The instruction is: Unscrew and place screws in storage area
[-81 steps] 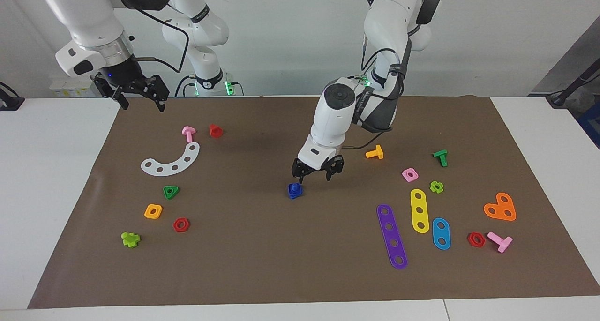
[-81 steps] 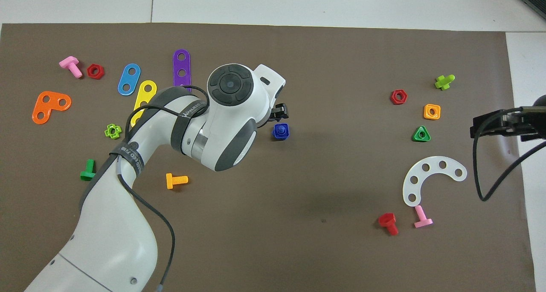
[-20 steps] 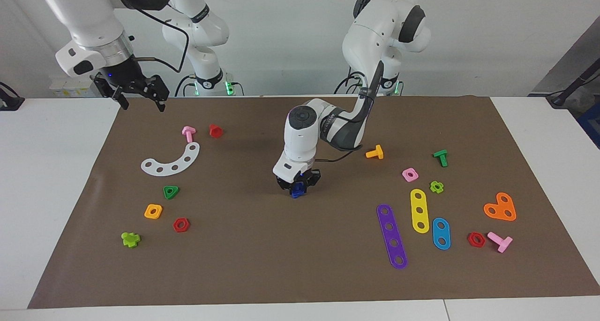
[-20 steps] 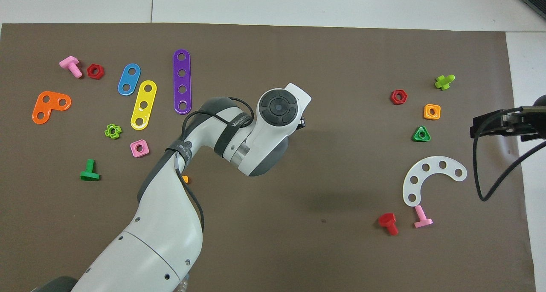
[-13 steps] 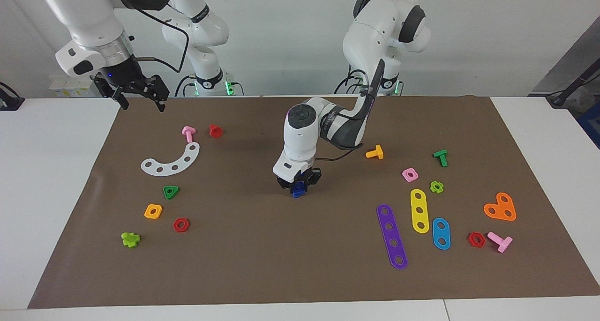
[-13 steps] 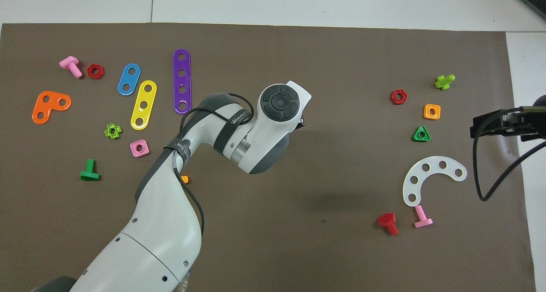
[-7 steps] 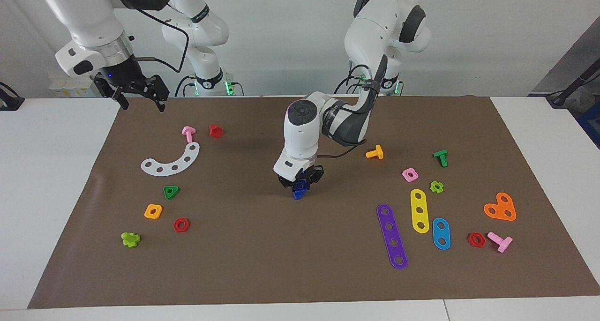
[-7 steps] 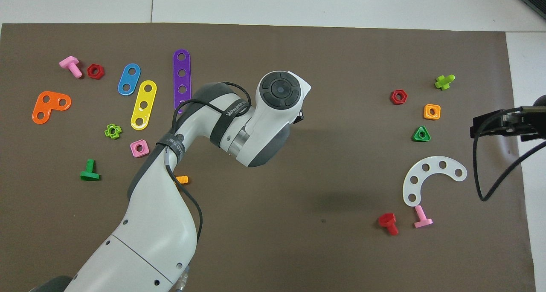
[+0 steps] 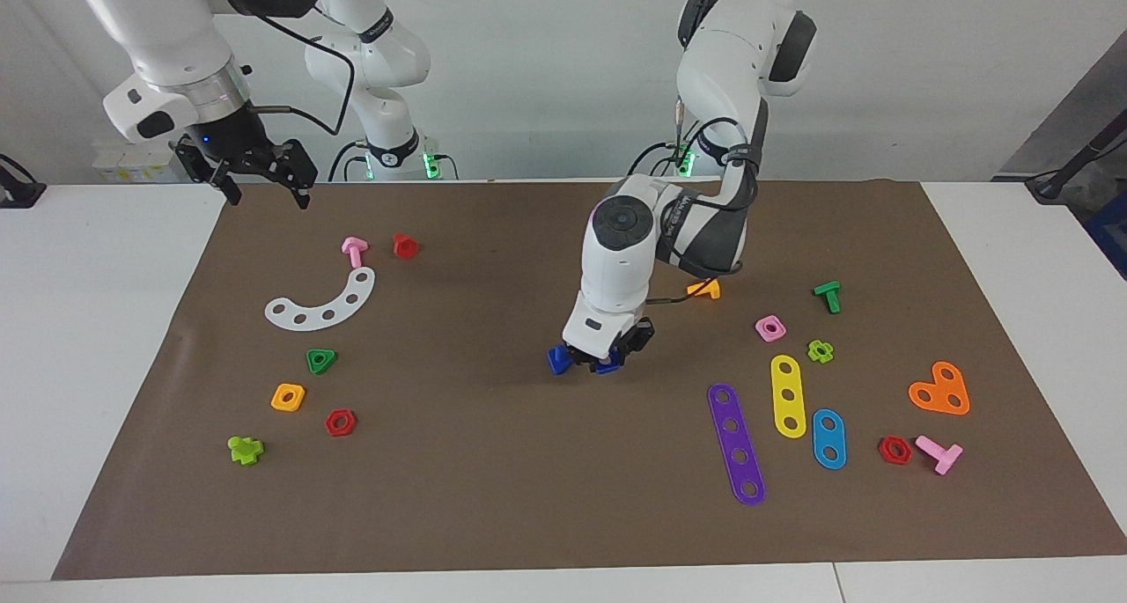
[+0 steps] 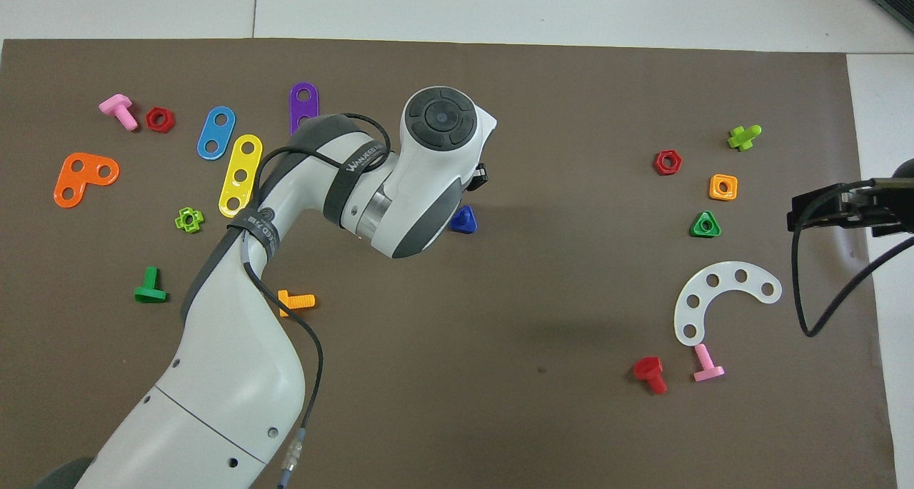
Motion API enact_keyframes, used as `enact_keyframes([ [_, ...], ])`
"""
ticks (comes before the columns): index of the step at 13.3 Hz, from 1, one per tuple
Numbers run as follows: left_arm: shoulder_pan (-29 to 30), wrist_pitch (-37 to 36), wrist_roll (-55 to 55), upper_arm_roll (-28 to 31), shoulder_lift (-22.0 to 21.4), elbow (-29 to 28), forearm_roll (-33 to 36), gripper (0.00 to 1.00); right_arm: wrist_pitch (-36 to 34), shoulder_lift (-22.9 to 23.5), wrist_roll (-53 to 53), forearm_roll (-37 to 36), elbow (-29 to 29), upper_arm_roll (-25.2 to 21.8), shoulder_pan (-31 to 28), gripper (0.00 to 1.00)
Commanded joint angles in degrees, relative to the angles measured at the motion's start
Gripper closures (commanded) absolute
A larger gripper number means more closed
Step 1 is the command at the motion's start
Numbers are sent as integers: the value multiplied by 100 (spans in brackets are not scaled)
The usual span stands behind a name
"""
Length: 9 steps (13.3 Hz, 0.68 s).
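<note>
The dark-blue bolt with its triangular head lies on the brown mat near the middle; it also shows in the overhead view. My left gripper is low over the mat just beside the bolt, toward the left arm's end. It is shut on a small dark-blue piece, apparently the square nut. In the overhead view the left wrist hides the gripper and the nut. My right gripper is open and empty and waits over the mat's edge at the right arm's end.
Green triangular nut, orange square nut, red hex nut and white curved strip lie toward the right arm's end. Purple, yellow and light-blue strips and an orange bolt lie toward the left arm's end.
My left gripper closed on the blue nut, then moved toward the left arm's end. The bolt now lies on the mat apart from the gripper. The right arm has not moved.
</note>
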Motion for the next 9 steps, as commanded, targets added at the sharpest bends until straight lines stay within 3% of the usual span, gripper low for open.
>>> enact_keyframes([
  [1, 417, -216, 719, -5, -271, -321, -184, 68, 345, -146, 45, 112, -247, 70, 41, 0],
  [5, 1112, -182, 2160, -5, -894, -1349, -201, 68, 846, 20, 732, 103, -300, 97, 769, 0],
  [9, 1473, 518, 2980, 4, -1641, -2771, -307, 67, 1066, 748, 1862, 15, 32, 114, 1552, 0],
])
